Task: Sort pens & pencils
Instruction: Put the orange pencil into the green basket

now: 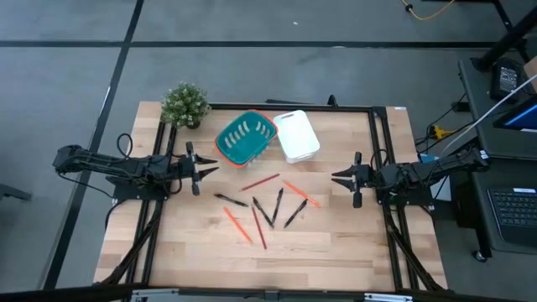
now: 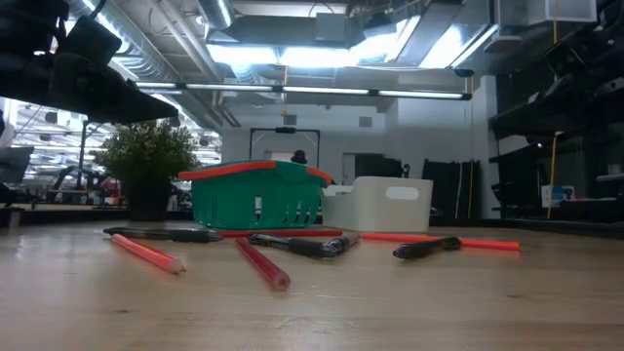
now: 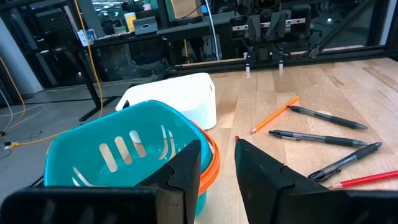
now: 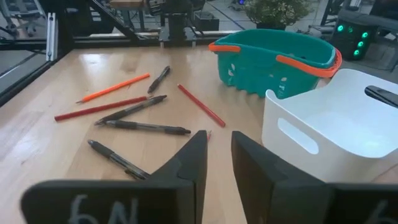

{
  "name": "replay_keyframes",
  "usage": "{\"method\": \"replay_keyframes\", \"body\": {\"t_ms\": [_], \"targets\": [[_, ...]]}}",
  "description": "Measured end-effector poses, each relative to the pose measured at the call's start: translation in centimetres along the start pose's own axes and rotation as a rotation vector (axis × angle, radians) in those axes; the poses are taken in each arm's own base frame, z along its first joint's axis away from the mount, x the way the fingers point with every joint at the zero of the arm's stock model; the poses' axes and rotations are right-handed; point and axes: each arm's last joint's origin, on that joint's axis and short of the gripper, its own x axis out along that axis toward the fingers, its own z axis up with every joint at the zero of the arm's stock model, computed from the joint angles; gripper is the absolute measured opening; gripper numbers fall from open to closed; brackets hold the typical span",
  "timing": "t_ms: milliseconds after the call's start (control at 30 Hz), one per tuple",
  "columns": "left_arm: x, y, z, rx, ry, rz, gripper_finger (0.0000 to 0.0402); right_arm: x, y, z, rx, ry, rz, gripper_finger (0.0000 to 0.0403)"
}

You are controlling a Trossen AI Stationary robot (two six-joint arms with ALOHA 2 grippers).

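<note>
Several black pens and several red and orange pencils lie scattered flat on the wooden table's middle; they also show in the low view. My left gripper hovers at the table's left, open and empty, its fingers pointing toward the pile. Its wrist view shows pens and an orange pencil ahead. My right gripper hovers at the table's right, open and empty, facing the pile. Its wrist view shows pens and pencils.
A teal basket with an orange rim and a white bin stand side by side at the table's far middle. A potted plant stands at the far left corner. Bare tabletop lies near the front edge.
</note>
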Motion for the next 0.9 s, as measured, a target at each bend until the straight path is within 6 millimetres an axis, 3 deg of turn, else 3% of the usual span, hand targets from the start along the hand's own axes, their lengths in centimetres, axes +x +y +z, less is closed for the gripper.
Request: {"method": "replay_keyframes", "body": {"t_ms": [367,567,900], "targets": [[0.0,0.0,0.01,-0.01,0.0,0.0,0.0094,0.0,0.02,0.26,0.056,-0.025,0.003,0.0076],[-0.01,-0.19,0.09,-0.316,-0.004,-0.067,0.0094,0.0,0.02,0.27,0.052,-0.026,0.002,0.0076],[-0.01,-0.16,0.11,-0.293,-0.008,-0.061,0.0094,0.0,0.01,0.27,0.108,-0.026,0.002,0.0076]]}}
